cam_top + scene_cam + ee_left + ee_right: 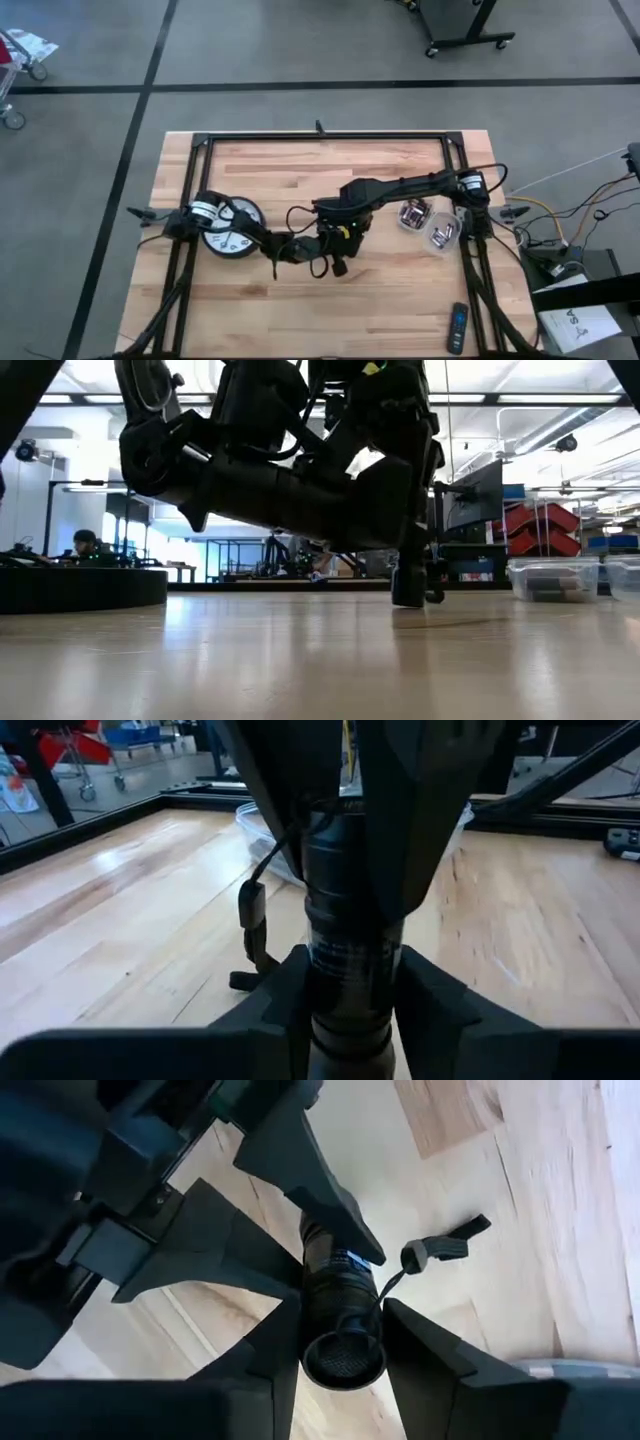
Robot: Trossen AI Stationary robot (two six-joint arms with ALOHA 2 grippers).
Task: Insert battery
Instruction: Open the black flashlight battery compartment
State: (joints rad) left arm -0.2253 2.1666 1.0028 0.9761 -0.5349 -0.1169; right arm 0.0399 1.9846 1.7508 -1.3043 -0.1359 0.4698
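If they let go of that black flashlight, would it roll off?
Probably it would roll: the flashlight is a round, stiff tube. Its floppy wrist strap might drag and slow it. It looks solid, so likely heavy for its size.

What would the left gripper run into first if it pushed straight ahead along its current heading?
The right gripper, most likely: the left gripper holds a flashlight whose far end is clamped in those jaws directly ahead. Beyond them lie clear containers, depth uncertain.
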